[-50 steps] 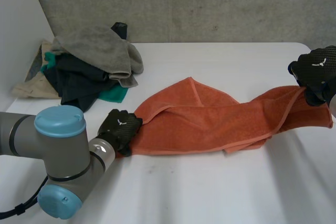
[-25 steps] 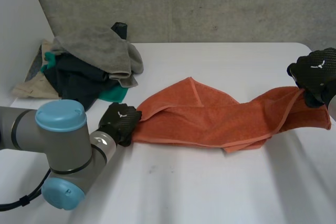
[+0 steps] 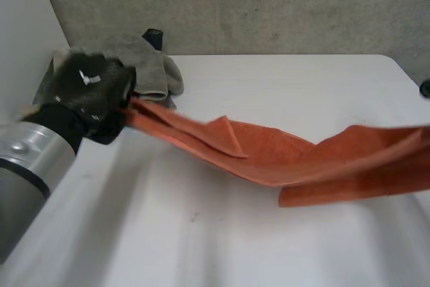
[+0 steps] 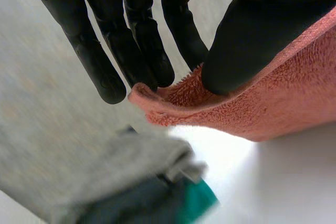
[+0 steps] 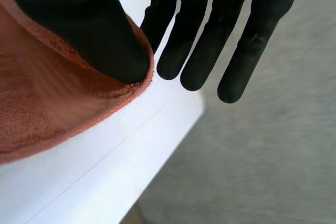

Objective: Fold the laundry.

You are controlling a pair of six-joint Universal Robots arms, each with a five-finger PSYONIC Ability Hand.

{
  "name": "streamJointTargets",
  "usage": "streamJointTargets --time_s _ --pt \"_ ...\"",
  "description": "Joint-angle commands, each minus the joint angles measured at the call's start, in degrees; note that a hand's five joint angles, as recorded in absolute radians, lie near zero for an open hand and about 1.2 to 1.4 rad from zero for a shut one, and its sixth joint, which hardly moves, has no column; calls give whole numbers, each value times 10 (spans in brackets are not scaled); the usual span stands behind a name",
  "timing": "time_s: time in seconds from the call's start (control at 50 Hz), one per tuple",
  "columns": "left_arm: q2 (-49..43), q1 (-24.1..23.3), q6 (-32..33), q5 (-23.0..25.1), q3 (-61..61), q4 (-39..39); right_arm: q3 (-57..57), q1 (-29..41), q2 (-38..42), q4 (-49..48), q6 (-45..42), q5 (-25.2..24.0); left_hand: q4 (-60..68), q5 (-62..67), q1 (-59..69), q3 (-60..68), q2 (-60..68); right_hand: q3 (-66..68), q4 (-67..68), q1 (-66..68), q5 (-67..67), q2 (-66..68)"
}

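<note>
While the orange towel (image 3: 282, 159) is stretched long across the white table (image 3: 269, 78), the left hand (image 3: 91, 91) pinches one end between thumb and fingers, close to the pile of clothes (image 3: 154, 72). The right hand (image 5: 97, 38) pinches the other end by the table's edge.

One towel (image 3: 282, 162), one heap of clothes (image 3: 153, 65) at upper left, one table (image 3: 201, 233), two hands: left hand (image 3: 91, 87), right hand (image 5: 84, 30).

Left hand (image 3: 91, 89) blurred, seemingly covering much of laundry pile (image 3: 154, 68); orange towel (image 3: 282, 159) cut off at right.
</note>
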Motion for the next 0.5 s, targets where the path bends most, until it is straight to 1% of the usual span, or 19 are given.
streamJointTargets --time_s 0.02,0.06,0.08,0.1,0.12,0.14,0.2,0.22,0.24,0.26,0.28,0.3,0.32,0.34,0.36,0.4,0.42,0.5 --pt "-198 6 10 -45 64 -4 -2 -1 150 -33 -5 10 113 144 148 116 113 112 110 154 131 121" --pt "-247 8 21 -56 104 -7 -22 -1 195 -79 4 20 113 144 148 116 113 112 110 154 131 121" --pt "-293 8 35 -65 153 -7 -32 0 210 -99 8 26 113 144 148 116 113 112 110 154 131 121" --pt "-313 6 45 -68 182 -7 -44 1 224 -120 13 33 113 144 148 116 113 112 110 154 131 121" --pt "-333 3 54 -72 211 -6 -80 13 252 -170 29 55 113 144 148 116 113 112 110 154 131 121" --pt "-365 1 72 -77 271 -2 -91 17 259 -184 33 61 113 144 148 116 113 112 110 154 131 121" --pt "-399 1 94 -81 380 10 -171 52 283 -273 55 97 113 144 148 116 113 112 110 154 131 121" --pt "-416 -1 107 -81 455 31 -191 59 283 -296 60 104 113 144 148 116 113 112 110 154 131 121" --pt "-425 -1 110 -82 494 47 -208 65 284 -322 65 107 113 144 148 116 113 112 110 154 131 121" --pt "-431 -1 113 -82 530 65 -236 76 283 -379 72 109 113 144 148 116 113 112 110 154 131 121" --pt "-437 -1 113 -83 563 85 -249 80 282 -407 74 109 113 144 148 116 113 112 110 154 131 121" --pt "-441 -1 114 -84 620 129 -257 83 281 -439 77 108 113 144 148 116 113 112 110 154 131 121" --pt "-442 -1 113 -86 644 150 -261 86 278 -470 79 107 113 144 148 116 113 112 110 154 131 121" --pt "-442 -1 113 -86 663 170 -264 90 270 -531 81 105 113 144 148 116 113 112 110 154 131 121" --pt "-441 0 113 -86 684 203 -264 92 263 -555 80 105 113 144 148 116 113 112 110 154 131 121" --pt "-438 0 112 -86 689 228 -263 92 253 -596 82 100 113 144 148 116 113 112 110 154 131 121" --pt "-438 0 111 -86 689 237 -262 93 249 -608 82 92 113 144 148 116 113 112 110 154 131 121" --pt "-432 -3 109 -90 675 238 -255 94 250 -593 84 85 113 144 148 116 113 112 110 154 131 121"
